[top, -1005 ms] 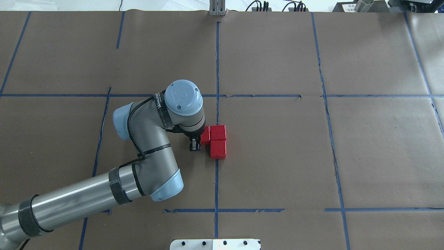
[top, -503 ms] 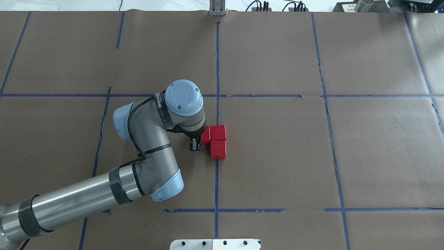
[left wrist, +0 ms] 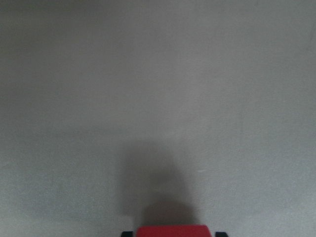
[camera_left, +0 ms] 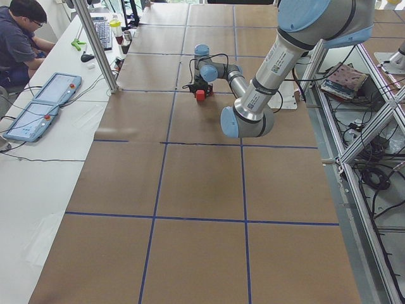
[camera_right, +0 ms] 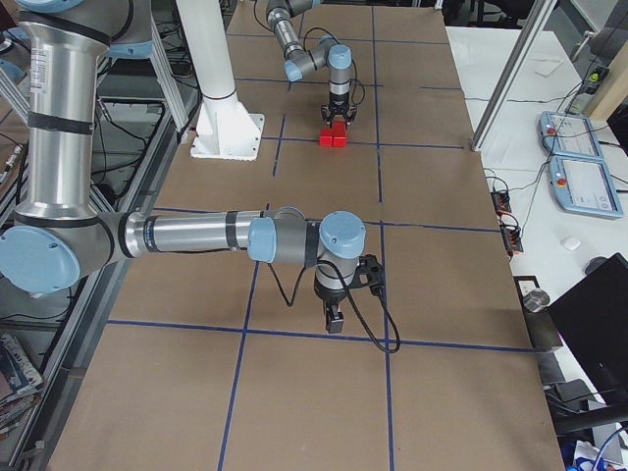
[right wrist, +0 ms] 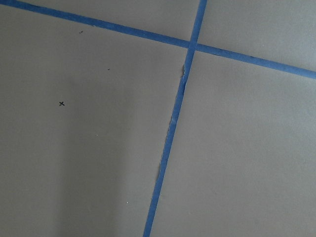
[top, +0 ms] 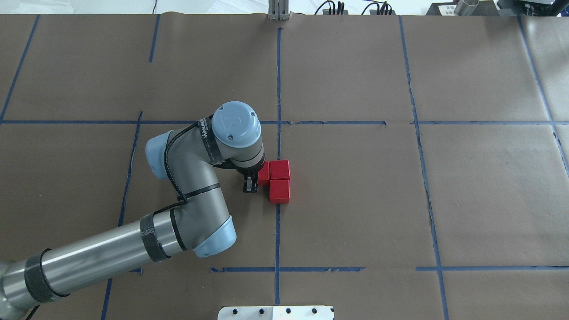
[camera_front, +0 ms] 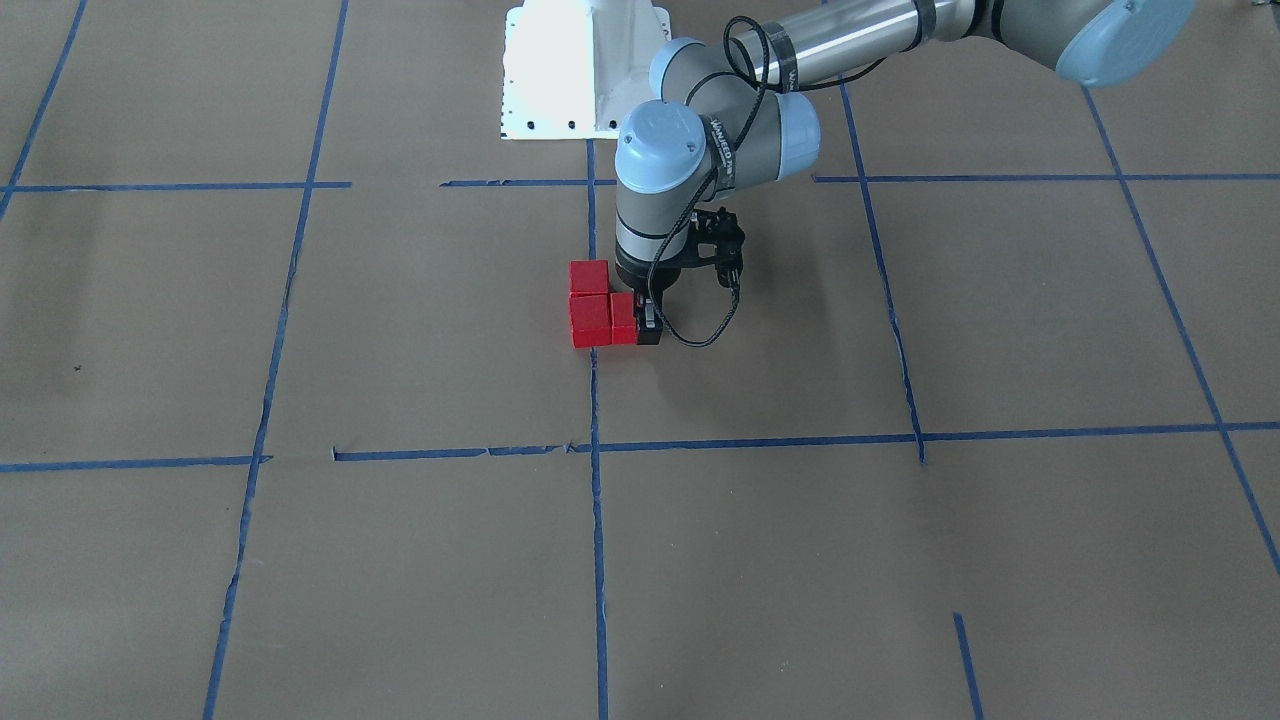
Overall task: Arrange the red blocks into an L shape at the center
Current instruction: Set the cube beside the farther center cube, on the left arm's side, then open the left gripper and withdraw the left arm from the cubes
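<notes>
At the center (top: 306,178) of the desk (top: 355,231), next to nothing has shifted over the last second. The left claw (camera_front: 636,322) stays low and is opening around the third of the red blocks (camera_front: 623,318), its black tips flanking the cube in the wrist view. That cube sits against the corner block (top: 279,170). The last block (top: 279,191) touches the corner on the robot's side, and the group lies over the blue tape line (top: 278,231). Such stillness suggests placement is done and the L looks formed. What likely remains is opening fully and lifting straight up without nudging anything. The right claw (camera_right: 334,320) hangs well apart; whether it is released or clenched I cannot tell.
</notes>
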You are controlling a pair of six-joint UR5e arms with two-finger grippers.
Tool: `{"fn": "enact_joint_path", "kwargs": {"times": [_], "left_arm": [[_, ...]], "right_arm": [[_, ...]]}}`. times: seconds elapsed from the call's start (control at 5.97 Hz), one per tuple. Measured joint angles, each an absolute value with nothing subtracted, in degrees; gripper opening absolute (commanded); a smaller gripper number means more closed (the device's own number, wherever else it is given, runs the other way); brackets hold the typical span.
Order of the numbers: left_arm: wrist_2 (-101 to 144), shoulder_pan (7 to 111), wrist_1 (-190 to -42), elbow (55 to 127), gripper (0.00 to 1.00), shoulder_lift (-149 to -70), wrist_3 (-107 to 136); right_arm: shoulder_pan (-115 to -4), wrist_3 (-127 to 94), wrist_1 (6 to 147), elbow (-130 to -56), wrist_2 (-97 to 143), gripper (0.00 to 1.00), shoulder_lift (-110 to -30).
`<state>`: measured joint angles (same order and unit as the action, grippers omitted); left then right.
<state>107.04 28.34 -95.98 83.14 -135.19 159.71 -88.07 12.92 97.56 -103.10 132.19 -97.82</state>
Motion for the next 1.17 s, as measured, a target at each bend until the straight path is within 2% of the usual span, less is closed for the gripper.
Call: {"fn": "enact_joint_path", "kwargs": {"times": [0.5,1.17], "left_arm": [[108.26,30.12,-94.49,85.91,1.0,-134.67,155.14],[113.26,34.52,-86.63,104.28,1.0,-123.33,123.27]], "right_arm": [[-88.07,12.81,97.48,-103.16,132.19,1.0,-97.74],[-88.07,12.68,97.54,-103.23,132.19,1.0,-97.76]]}}
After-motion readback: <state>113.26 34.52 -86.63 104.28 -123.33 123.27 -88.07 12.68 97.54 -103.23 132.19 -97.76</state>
